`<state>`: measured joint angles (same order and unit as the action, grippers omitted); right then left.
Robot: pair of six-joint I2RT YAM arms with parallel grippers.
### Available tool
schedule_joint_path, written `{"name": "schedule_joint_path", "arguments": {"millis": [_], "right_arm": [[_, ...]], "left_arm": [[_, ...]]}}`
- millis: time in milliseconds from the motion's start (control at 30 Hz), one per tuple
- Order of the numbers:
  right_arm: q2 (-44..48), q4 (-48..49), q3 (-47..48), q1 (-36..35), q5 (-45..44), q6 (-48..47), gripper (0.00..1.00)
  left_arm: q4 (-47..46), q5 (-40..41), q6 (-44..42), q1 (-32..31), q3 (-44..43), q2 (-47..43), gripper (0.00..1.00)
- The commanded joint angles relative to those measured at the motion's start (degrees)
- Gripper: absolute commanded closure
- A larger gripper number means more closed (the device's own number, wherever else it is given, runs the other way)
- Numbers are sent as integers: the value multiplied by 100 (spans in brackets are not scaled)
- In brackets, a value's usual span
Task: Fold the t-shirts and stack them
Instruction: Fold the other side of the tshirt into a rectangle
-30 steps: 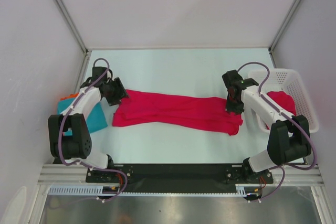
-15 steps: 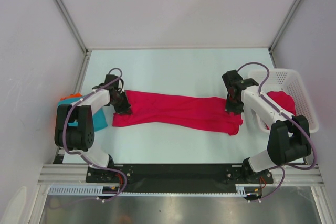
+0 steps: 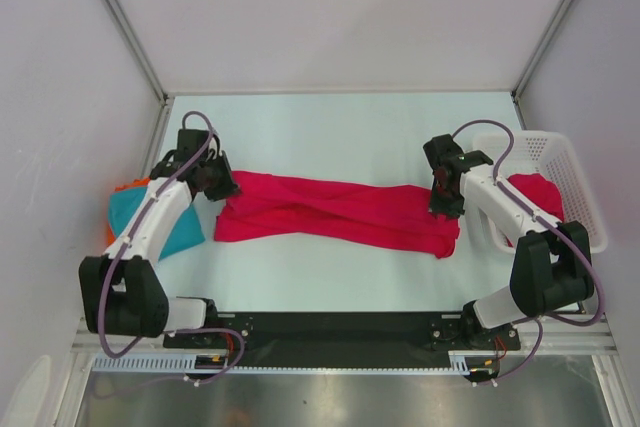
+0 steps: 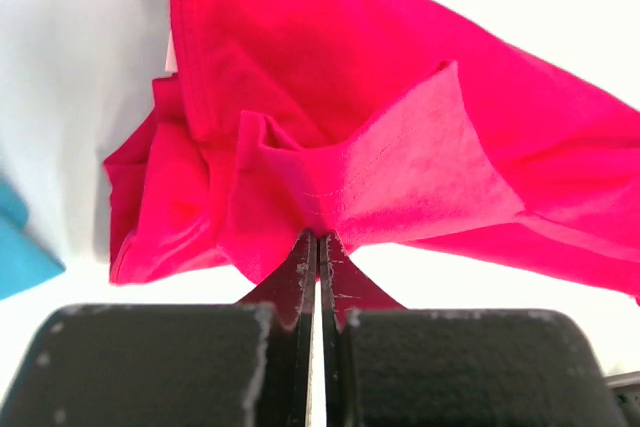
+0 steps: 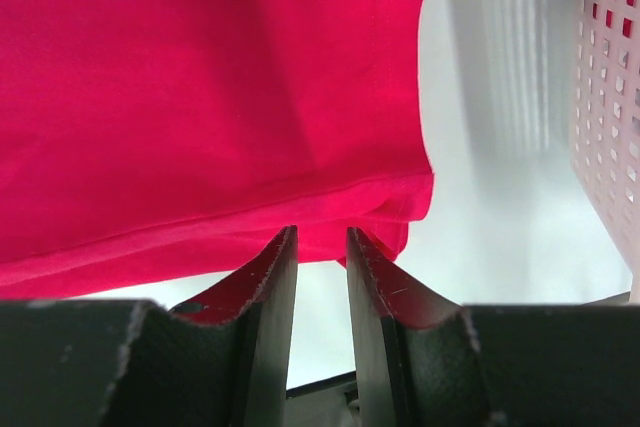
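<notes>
As the left end effector [image 4: 318, 237] clamps shut on a puckered fold at the left end of the crimson t-shirt [image 3: 340, 212], the garment lies stretched in a long, twisted band across the middle of the bench [image 3: 330, 132]. Its right end sits at the right end effector [image 5: 322, 232] (jaws a narrow gap apart at the hem; whether they pinch cloth cannot be told). The step looks like a tug by the left arm alone. The left jaws should soon let go, leaving the cloth on the bench. Both end effectors should also stay clear of the teal t-shirt [image 3: 150, 222] at the left and the basket [image 3: 570, 147] at the right, where a second crimson t-shirt [image 3: 540, 192] lies. A second earlier the left jaws stood open beside that end. They then dipped onto the corner and closed, and the left elbow swung toward the near edge. The right arm has not moved.
</notes>
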<state>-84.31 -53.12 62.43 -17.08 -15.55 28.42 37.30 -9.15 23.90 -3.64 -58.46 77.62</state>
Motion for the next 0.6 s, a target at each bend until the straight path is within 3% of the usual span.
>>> {"name": "schedule_joint_path", "arguments": {"millis": [0, 333, 567], "right_arm": [[213, 83, -21, 12, 43, -91, 69], [205, 74, 23, 12, 114, -144, 69], [143, 74, 93, -67, 193, -162, 69]], "left_arm": [[348, 282, -114, -23, 26, -563, 100], [831, 317, -228, -23, 818, -1856, 100], [771, -262, -35, -32, 1214, -1953, 84]]}}
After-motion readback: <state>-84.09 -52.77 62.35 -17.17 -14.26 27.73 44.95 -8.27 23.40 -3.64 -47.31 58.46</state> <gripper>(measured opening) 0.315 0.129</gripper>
